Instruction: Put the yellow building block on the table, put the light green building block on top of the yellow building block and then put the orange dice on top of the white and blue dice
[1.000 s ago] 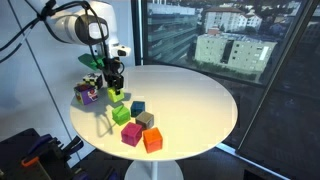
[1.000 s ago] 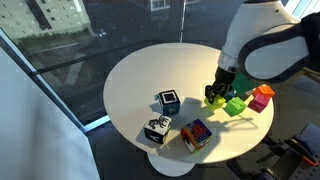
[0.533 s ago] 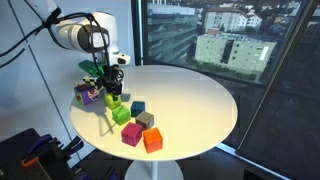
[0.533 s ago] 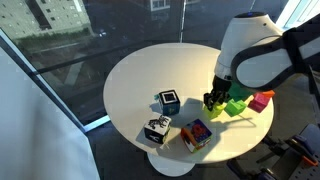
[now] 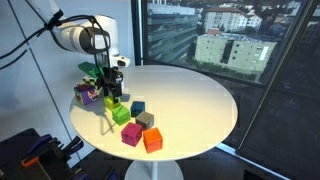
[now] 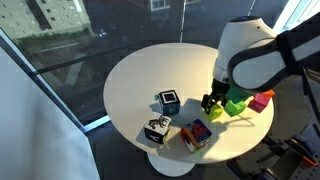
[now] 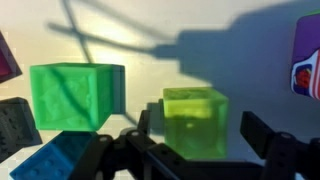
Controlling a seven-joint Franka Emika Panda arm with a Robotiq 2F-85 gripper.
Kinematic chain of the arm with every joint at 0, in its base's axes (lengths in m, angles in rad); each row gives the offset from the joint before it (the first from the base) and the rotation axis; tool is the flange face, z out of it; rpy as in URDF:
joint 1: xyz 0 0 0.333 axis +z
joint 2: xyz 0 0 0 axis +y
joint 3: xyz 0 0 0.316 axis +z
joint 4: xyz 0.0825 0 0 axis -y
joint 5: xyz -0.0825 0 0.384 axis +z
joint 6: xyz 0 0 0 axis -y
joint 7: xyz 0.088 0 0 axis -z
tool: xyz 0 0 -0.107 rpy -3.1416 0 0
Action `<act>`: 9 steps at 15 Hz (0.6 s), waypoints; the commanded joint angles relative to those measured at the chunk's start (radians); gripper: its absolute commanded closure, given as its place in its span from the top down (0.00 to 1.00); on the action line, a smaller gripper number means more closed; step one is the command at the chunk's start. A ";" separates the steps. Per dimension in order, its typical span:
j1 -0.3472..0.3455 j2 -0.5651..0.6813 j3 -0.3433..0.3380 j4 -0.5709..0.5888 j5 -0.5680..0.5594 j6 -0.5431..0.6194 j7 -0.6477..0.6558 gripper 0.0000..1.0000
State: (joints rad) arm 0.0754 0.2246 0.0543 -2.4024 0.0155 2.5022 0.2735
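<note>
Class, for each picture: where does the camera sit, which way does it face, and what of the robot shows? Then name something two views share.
Exterior view: beside the table, facing across it to the window; arm and gripper at left.
Exterior view: higher up, looking down on the table; arm at right.
Wrist view: faces down at the green cube; open gripper along the bottom.
Shared: the multicoloured die shows in all three.

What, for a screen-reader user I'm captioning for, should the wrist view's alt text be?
A yellowish block sits on the white table between the jaws of the open gripper. A green block stands to its left, a teal block at lower left, a purple die at the right edge.
</note>
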 commanded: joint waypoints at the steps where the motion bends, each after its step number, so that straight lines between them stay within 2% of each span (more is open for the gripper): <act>1: 0.009 -0.012 -0.001 0.020 0.011 -0.034 -0.021 1.00; 9: 0.003 -0.096 -0.006 -0.008 0.012 -0.057 -0.028 1.00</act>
State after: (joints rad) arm 0.0835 0.1856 0.0538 -2.3965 0.0155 2.4830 0.2716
